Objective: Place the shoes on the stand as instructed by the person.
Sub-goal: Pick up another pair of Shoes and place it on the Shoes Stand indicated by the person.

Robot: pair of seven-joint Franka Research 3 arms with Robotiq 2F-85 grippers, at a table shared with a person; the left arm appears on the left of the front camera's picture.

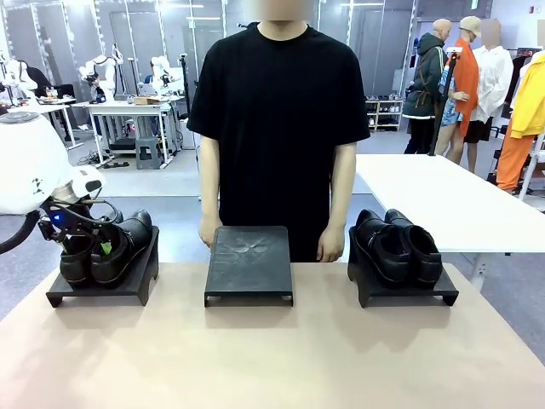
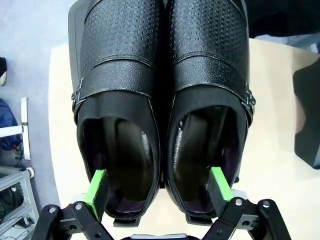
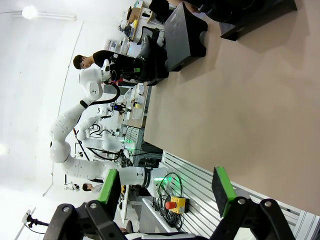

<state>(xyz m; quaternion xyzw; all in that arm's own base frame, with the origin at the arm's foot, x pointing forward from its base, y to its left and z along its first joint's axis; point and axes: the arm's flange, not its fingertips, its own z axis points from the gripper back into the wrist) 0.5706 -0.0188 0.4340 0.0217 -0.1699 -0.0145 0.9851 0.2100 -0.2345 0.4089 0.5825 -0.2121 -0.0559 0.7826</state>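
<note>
Before you, the tan table (image 1: 281,358) carries three black stands in a row near its far edge: the left stand (image 1: 104,285) and right stand (image 1: 402,288) each bear a pair of black shoes; the middle stand (image 1: 249,264) lies bare.

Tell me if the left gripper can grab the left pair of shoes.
Probably yes: the left gripper is open, one finger inside each shoe of the left pair, nothing blocking.
</note>
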